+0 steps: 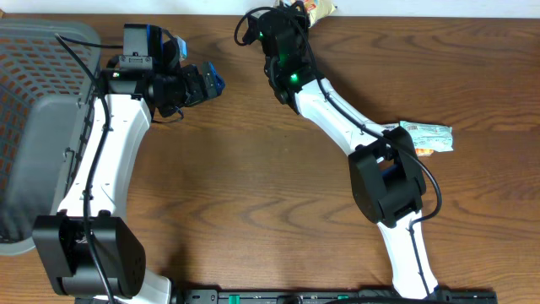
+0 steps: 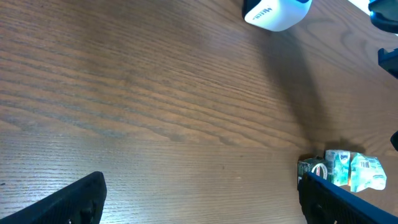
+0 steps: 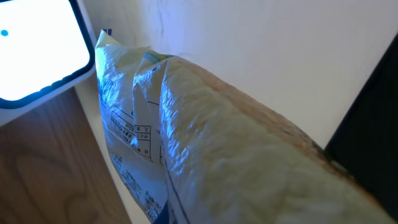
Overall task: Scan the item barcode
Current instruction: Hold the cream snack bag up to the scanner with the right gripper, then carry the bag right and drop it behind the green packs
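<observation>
The item (image 3: 236, 143), a clear-wrapped pale food pack with a printed label, fills the right wrist view. It sits close beside a white glowing panel with a dark rim (image 3: 37, 50). In the overhead view the same pack (image 1: 319, 8) sticks out at the table's far edge, and my right gripper (image 1: 291, 19) is shut on it. No barcode is readable. My left gripper (image 1: 205, 82) hangs over the table on the left. It is open (image 2: 205, 208), with only bare wood between its fingers (image 2: 68, 199).
A green and white packet (image 1: 426, 137) lies on the table at the right, next to the right arm's elbow; the left wrist view shows it (image 2: 345, 171) beside one fingertip. A grey mesh basket (image 1: 38, 59) stands at the left edge. A white rounded device with lettering (image 2: 277, 12) stands on the table near its far edge.
</observation>
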`<state>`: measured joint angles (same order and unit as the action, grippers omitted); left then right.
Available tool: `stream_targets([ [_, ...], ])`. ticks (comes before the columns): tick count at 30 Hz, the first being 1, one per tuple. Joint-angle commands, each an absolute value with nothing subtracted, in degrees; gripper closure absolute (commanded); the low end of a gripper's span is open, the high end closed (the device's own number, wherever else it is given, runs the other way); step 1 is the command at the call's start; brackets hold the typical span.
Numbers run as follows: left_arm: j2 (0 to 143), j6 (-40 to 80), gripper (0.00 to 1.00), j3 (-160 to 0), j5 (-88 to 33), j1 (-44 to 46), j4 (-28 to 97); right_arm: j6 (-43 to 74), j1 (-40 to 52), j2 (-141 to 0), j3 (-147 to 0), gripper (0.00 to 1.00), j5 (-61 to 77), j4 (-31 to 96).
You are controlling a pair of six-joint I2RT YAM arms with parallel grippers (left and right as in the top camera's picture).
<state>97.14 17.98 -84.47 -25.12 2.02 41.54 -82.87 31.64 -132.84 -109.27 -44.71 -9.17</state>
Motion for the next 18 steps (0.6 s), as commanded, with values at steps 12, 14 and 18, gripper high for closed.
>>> stream_targets([
  [12, 97.4, 17.6, 0.02, -84.4, -24.8, 1.9, 41.5, -52.8, 30.4, -116.7, -109.9, 0.99, -42.1, 3.9],
  [14, 97.4, 17.6, 0.02, -84.4, -24.8, 1.9, 41.5, -40.9, 29.3, -109.5, -109.9, 0.99, -35.8, 15.6],
  [18, 97.4, 17.6, 0.02, -84.4, -24.8, 1.9, 41.5, -20.4, 26.3, -100.6, -109.9, 0.99, -25.9, 31.3],
])
